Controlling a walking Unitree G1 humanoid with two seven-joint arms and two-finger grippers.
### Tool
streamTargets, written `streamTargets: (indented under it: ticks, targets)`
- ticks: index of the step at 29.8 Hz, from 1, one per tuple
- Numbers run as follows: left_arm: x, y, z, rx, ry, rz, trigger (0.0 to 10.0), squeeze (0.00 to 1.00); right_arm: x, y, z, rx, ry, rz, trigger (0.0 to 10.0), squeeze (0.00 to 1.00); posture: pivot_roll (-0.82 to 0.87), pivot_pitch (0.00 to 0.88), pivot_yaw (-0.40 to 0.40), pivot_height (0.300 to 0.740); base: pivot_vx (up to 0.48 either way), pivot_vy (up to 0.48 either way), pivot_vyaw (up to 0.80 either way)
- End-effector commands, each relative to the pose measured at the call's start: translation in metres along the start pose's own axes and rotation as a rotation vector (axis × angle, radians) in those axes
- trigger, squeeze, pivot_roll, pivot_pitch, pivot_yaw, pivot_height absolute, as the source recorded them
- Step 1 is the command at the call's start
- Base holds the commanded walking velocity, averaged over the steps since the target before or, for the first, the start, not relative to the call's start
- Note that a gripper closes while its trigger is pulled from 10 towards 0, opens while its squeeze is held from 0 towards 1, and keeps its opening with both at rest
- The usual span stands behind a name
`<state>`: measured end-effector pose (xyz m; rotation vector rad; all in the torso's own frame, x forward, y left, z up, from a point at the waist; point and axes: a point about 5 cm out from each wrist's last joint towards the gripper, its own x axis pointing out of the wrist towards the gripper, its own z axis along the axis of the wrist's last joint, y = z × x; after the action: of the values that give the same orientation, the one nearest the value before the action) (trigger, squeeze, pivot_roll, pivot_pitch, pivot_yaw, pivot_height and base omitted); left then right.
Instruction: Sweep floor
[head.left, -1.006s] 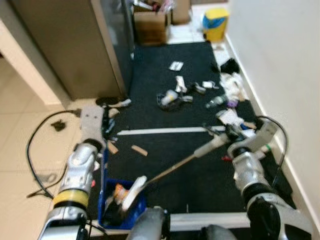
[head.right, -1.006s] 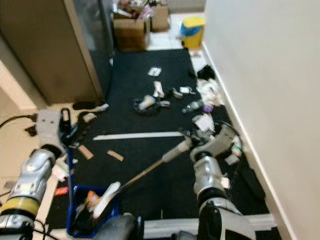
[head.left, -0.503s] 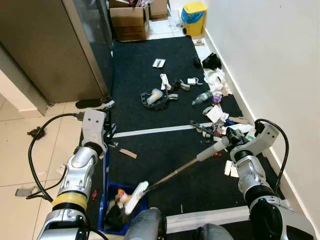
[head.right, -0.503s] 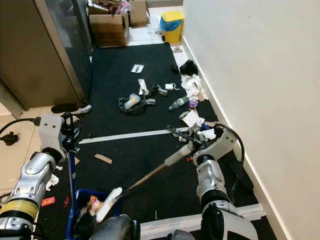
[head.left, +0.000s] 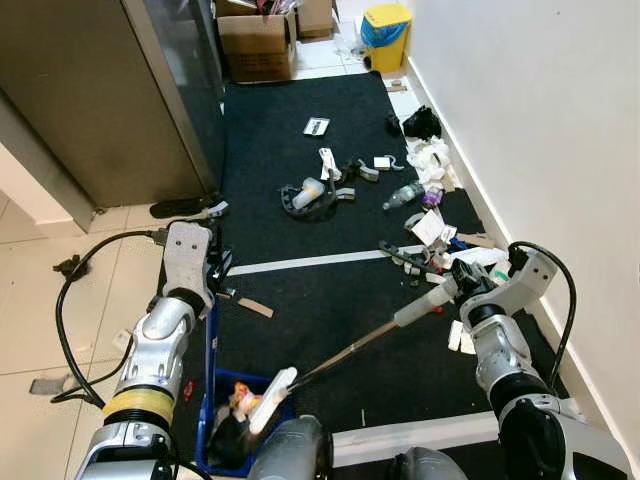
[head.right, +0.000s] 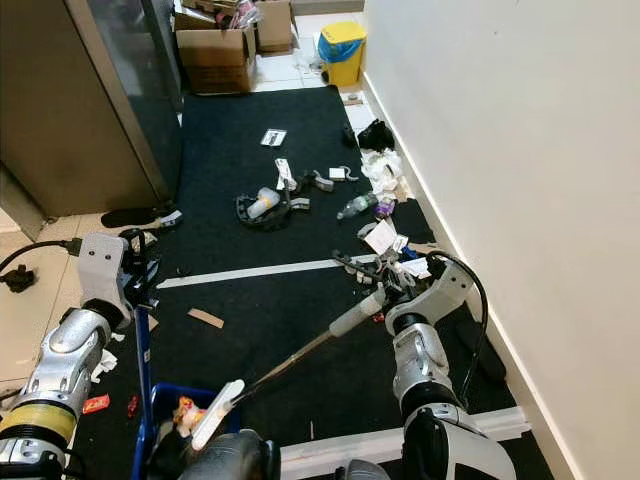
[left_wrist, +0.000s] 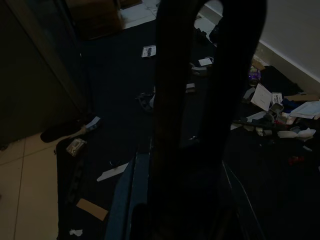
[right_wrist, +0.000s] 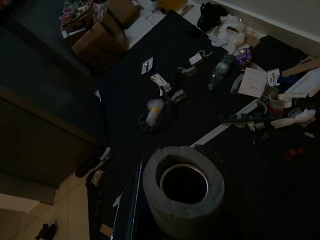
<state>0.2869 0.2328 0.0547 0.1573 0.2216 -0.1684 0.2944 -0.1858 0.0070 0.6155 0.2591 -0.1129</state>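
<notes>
The two eye views are looking down from the robot's head, facing ahead toward twelve o'clock along the black mat (head.left: 330, 200). They are sharing almost the same scene, with the white wall (head.right: 500, 150) running along three o'clock and the yellow bin (head.left: 386, 24) far off at twelve.

The left wrist view is sitting very near its dark fingers (left_wrist: 172, 100) and looking past them across the mat.

The right wrist view is peering straight into the grey handle end (right_wrist: 182, 185), very close. Both wrist views are sharing the scattered litter with the eye views, but only the right one is clearly showing the plastic bottle.
</notes>
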Motion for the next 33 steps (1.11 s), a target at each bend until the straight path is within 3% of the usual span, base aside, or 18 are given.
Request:
streamTargets:
  ticks: [1,25,33]
  targets:
    - [0.0055,-0.002,0.0183,-0.005,-0.09,-0.001,10.0,0.0,-0.0068,-0.0018,-0.0198,-0.003,0.091,-0.01,10.0,0.0,0.21,0.0,0.019,0.74,0.0,0.0,0.0]
    - [0.0025,-0.0036,0.0174,-0.002,-0.104,0.024,10.0,0.0,-0.009,-0.0021,-0.0235,-0.06,0.124,0.027,10.0,0.0,0.21,0.0,-0.002,0.74,0.0,0.0,0.0]
    - [0.0013,-0.0011,0.0168,0.018,-0.09,0.04,10.0,0.0,-0.0076,-0.0005,-0.0207,-0.097,0.119,0.048,10.0,0.0,0.21,0.0,-0.013,0.74,0.0,0.0,0.74]
